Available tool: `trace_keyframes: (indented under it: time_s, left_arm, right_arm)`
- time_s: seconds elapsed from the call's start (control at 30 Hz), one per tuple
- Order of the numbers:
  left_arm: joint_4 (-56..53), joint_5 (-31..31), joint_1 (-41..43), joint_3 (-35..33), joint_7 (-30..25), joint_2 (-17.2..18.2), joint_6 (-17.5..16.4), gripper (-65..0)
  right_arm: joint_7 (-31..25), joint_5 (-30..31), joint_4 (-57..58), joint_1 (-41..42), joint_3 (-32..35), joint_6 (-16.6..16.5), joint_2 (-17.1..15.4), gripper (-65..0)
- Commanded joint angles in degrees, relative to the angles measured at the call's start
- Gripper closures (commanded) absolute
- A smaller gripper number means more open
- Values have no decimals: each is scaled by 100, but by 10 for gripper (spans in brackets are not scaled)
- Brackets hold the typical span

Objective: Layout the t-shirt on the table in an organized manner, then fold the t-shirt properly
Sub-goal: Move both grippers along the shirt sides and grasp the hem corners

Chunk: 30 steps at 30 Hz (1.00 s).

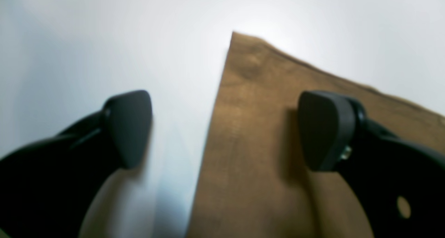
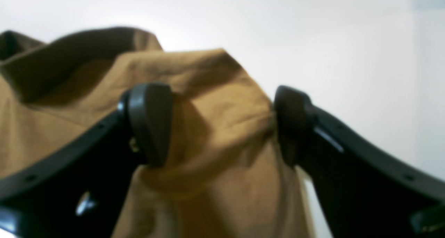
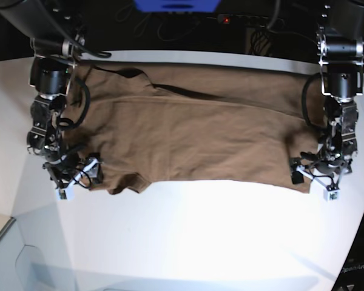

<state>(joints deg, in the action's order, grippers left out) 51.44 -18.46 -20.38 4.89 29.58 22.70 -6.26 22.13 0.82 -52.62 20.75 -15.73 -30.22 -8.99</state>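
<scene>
Brown t-shirt (image 3: 194,136) spread lengthwise across the white table (image 3: 188,242), collar end toward the right arm, hem end toward the left arm. Laid out long and mostly flat, presumably so that both arms can work opposite ends at once.

Left gripper (image 1: 222,130) standing wide, nothing held. One pad hanging over bare tabletop, the other over cloth, so the straight cloth edge runs up between the two. Corner of the cloth lying just ahead of the claw. Looks lined up to take that edge, though no pinch made yet. Whether the pads touch the surface: cannot tell from the blur.

Right gripper (image 2: 222,126) also spread wide, straddling a raised bunch of brown cloth. Cloth filling the gap between the pads, brushing or nearly brushing the outer one, not visibly squeezed. Probably about to close on that lump. A dark fold sits beside it, toward the left arm.

In the base view, both claws low at the near corners of the shirt, well apart from each other.
</scene>
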Motion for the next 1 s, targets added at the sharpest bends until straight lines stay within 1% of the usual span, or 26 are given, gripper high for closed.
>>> trace_keyframes:
  time_s: [0.0,0.1,0.2,0.3,0.4,0.5,0.57,0.63,0.8,0.97]
  left_arm:
    - [30,-14,-164,17,-158,91,-11,-650]
    - [-23,-14,-164,-36,-352,91,-20,-650]
    - [-23,-14,-164,-185,-545,91,-20,-650]
    - [-32,-14,-173,-220,-624,82,-20,-642]
    - [-41,-14,-182,-220,-703,73,-20,-578]
    - [-76,-5,-182,-229,-1064,-24,-20,-498]
    - [-331,-5,-190,-229,-1187,-50,-20,-457]
    - [-682,-5,-366,-229,-1213,-76,-20,-432]
    - [-1447,-5,-656,-229,-1231,-76,-20,-432]
    - [-1430,-5,-648,-229,-1231,-76,-20,-430]
  right_arm:
    - [-11,2,-35,83,3,-33,-37,-390]
    - [-125,10,-35,65,3,-33,-37,-360]
    - [-134,10,-35,57,3,-33,-28,-359]
    - [-116,10,-35,57,3,-33,-28,-358]
    - [-116,10,-35,48,3,-33,-28,-358]
    - [-134,10,-43,-40,12,-33,-28,-358]
    - [-134,10,-43,-49,12,-33,-28,-358]
    - [-134,10,-43,-58,12,-33,-28,-358]
    - [-116,10,-43,-58,12,-33,-28,-358]
    - [-125,10,-52,-58,12,-33,-37,-358]
